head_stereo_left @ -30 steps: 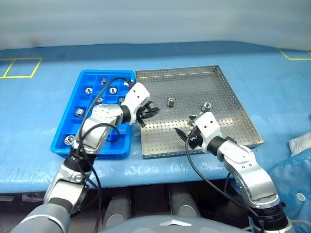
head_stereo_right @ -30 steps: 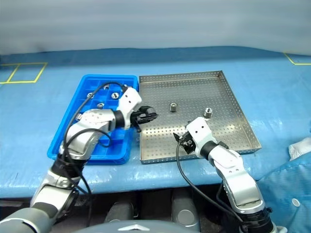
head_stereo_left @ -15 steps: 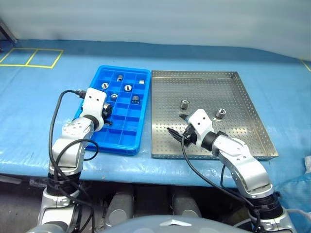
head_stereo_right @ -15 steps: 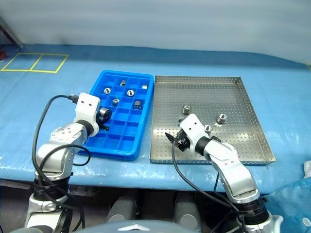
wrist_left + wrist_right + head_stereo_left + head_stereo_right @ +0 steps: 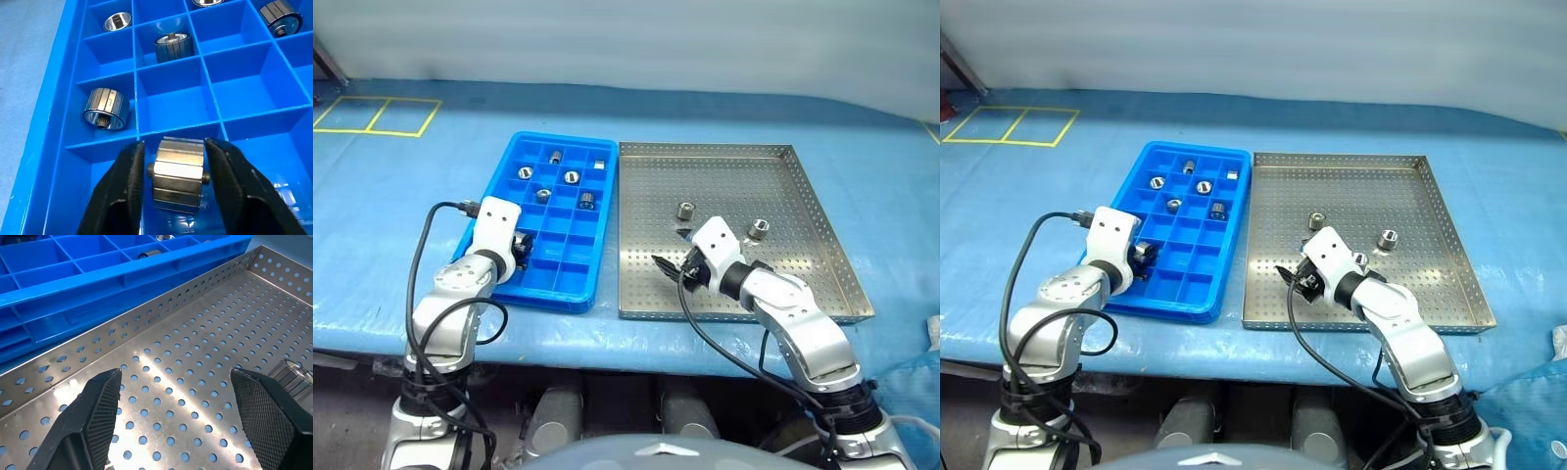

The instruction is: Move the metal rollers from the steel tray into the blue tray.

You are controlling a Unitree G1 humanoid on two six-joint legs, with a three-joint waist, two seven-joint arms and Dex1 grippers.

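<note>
A blue-covered desk marked with yellow tape carries both trays. The left gripper has its fingers released around a metal roller in the blue tray; the right gripper, fingers spread, hovers over the steel tray.

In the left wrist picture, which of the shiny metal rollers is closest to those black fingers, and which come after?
1. Shiny silver metal roller between the left gripper fingers.
2. Roller lying one compartment beyond, by the bright blue plastic tray's outer wall.
3. Upright roller another row on, one column inward.
</note>
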